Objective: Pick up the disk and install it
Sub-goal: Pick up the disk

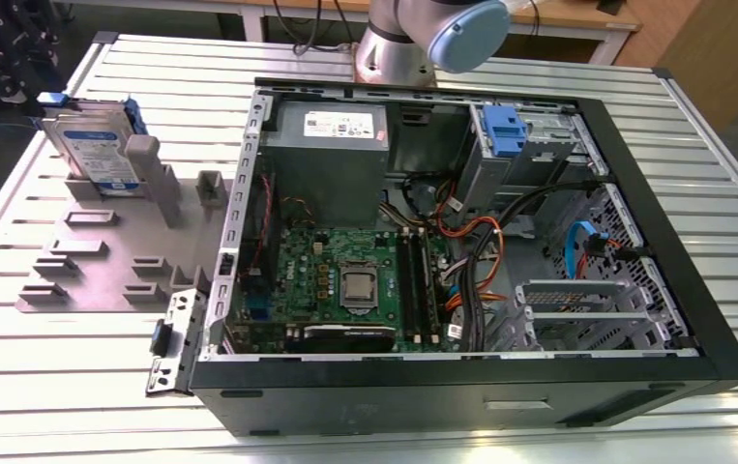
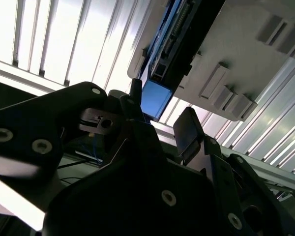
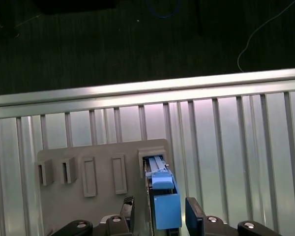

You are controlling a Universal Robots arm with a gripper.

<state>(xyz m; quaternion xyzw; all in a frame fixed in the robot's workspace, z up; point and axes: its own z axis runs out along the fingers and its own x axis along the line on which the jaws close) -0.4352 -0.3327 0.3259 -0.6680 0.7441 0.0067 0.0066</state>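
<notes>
Blue-framed disk (image 1: 91, 145): upright in grey holder (image 1: 117, 246), upper left of exterior view.
Your gripper (image 3: 160, 202): open, fingers either side of disk, w/ nothing held.

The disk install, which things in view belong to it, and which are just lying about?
Job: disk, standing in the rack; open gripper straddling it; computer case.
Lying about: power supply, motherboard, cables, table.
</notes>
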